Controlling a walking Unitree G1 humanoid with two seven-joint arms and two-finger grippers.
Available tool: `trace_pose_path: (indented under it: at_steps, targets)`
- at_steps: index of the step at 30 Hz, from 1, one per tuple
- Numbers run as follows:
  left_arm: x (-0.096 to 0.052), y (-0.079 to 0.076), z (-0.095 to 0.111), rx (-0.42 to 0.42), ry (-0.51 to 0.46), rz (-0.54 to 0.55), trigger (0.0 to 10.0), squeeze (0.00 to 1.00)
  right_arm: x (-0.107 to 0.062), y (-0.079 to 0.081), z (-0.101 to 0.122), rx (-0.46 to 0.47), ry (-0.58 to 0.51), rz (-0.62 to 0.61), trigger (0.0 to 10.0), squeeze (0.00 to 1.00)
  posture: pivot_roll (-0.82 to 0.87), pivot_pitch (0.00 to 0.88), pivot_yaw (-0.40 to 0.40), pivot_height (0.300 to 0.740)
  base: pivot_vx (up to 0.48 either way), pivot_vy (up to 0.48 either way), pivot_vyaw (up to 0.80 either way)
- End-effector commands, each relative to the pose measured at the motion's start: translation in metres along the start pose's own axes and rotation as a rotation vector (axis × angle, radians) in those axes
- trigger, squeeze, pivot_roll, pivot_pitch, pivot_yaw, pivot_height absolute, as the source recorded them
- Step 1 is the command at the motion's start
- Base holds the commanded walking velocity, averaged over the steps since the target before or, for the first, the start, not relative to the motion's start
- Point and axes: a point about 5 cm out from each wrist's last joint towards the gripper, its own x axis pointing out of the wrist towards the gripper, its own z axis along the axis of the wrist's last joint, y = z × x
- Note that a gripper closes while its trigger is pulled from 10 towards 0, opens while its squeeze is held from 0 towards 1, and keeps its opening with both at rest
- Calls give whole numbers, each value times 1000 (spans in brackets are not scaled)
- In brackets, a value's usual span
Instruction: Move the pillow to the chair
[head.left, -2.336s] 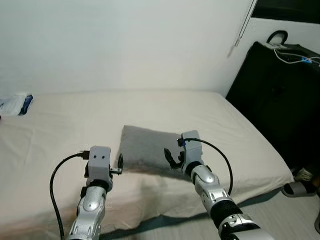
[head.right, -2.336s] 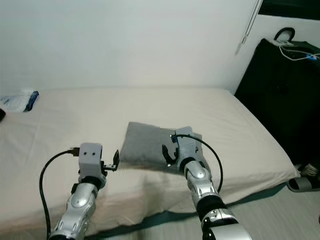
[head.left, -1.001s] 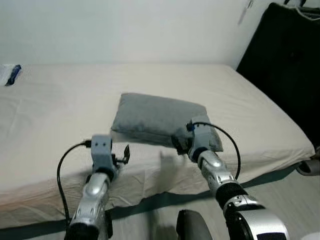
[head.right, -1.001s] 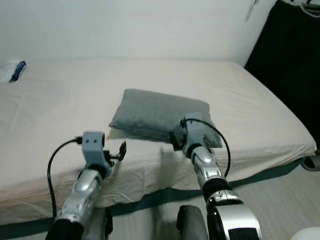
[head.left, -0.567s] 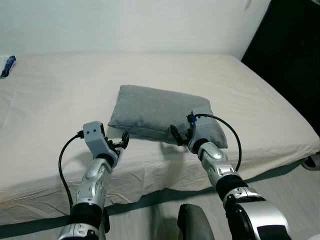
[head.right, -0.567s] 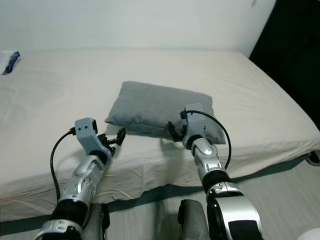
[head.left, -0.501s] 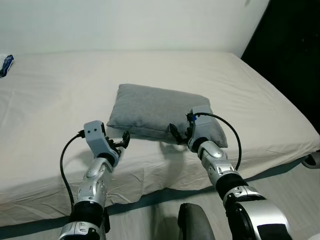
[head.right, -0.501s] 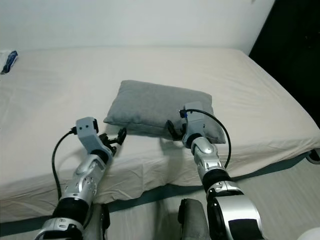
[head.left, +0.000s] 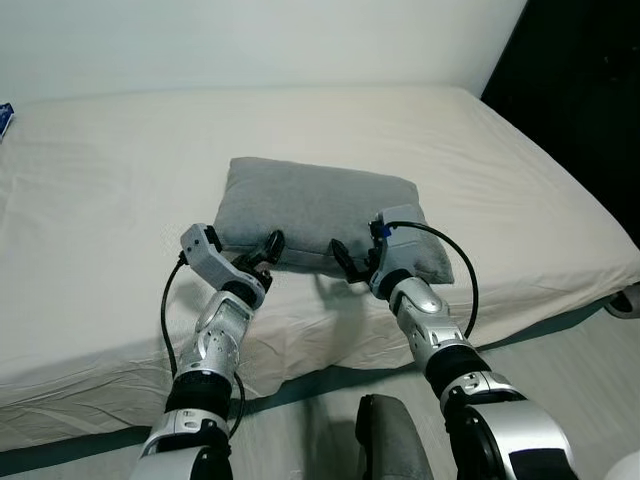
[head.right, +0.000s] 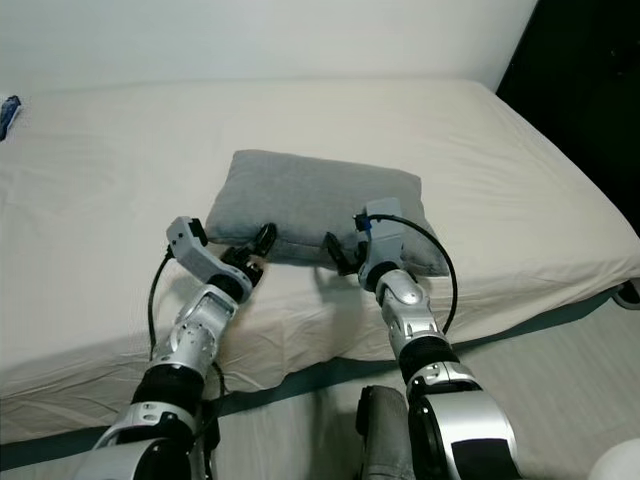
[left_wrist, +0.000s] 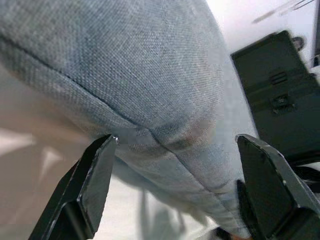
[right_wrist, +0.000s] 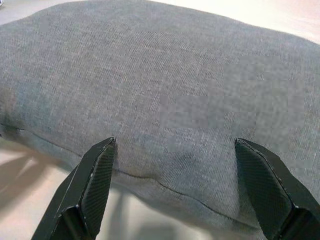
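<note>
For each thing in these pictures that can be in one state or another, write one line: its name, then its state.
Pillow: lying flat on the bed, not lifted, near edge between both grippers' fingers.
Bed: covered by a cream sheet, wrinkled along the near edge.
Left gripper: open, at the pillow's near edge.
Right gripper: open, at the pillow's near edge.

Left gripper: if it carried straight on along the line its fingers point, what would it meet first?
The left gripper would most likely meet the near edge of the grey pillow first. In the left wrist view its open fingers already straddle the pillow's seam; whether they touch the fabric cannot be told.
</note>
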Motion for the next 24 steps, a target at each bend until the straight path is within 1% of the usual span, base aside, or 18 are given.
trace_pose_path:
  at_steps: [1,3,4,5,7,8,9,10,11,12,13,14,15,16,17,18,19,24]
  targets:
    - [4,-12,-8,-58,13,-52,10000,1000,-3,0,-6,14,6,-2,10000,0,20,169,-77,535,0,0,0]
    - [6,-14,-7,-50,3,-48,10000,1000,-3,0,-6,15,5,-3,10000,0,18,174,-73,535,0,0,0]
    - [10,-16,-6,-25,-11,-27,10000,1000,-3,-1,-6,17,3,-6,10000,0,14,179,-68,535,0,0,0]
    - [13,-17,-6,-2,-21,-10,10000,886,-3,-1,-5,18,1,-8,10000,0,12,183,-65,535,0,0,0]
    - [13,-17,-6,-2,-21,-10,10000,886,-3,-1,-5,18,1,-8,10000,0,12,183,-65,535,0,0,0]
    - [16,-18,-6,31,-28,13,10000,886,-3,-1,-5,19,-1,-10,10000,0,11,184,-63,535,0,0,0]
    - [18,-17,-7,56,-27,31,10000,86,-3,0,-5,21,-3,-10,10000,0,8,189,-59,535,0,0,0]
    - [18,-17,-7,56,-27,31,10000,86,-3,0,-5,21,-3,-10,10000,0,8,189,-59,535,0,0,0]
    - [20,-14,-7,84,-23,80,10000,0,-4,2,-7,23,-4,-9,10000,0,5,190,-53,535,0,0,0]
    - [20,-14,-7,84,-23,80,10000,0,-4,2,-7,23,-4,-9,10000,0,5,190,-53,535,0,0,0]
    - [22,-11,-6,104,-16,120,10000,0,-4,3,-8,28,-6,-11,10000,0,2,193,-47,535,0,0,0]
    - [22,-11,-6,104,-16,120,10000,0,-4,3,-8,28,-6,-11,10000,0,2,193,-47,535,0,0,0]
    - [23,-9,-6,140,0,129,10000,0,-5,3,-8,31,-6,-13,10000,0,1,193,-43,535,0,0,0]
    - [23,-9,-6,140,0,129,10000,0,-5,3,-8,31,-6,-13,10000,0,1,193,-43,535,0,0,0]
    - [23,-8,-5,168,9,131,10000,0,-5,2,-9,33,-7,-15,10000,0,1,194,-41,535,0,0,0]
    - [23,-8,-5,168,9,131,10000,0,-5,2,-9,33,-7,-15,10000,0,1,194,-41,535,0,0,0]
    - [23,-8,-4,188,21,129,10000,0,-5,2,-9,34,-7,-17,10000,0,1,195,-39,535,0,0,0]
    - [24,-4,0,169,33,142,10000,0,-6,1,-9,37,-9,-23,10000,0,10,192,-36,535,0,0,0]
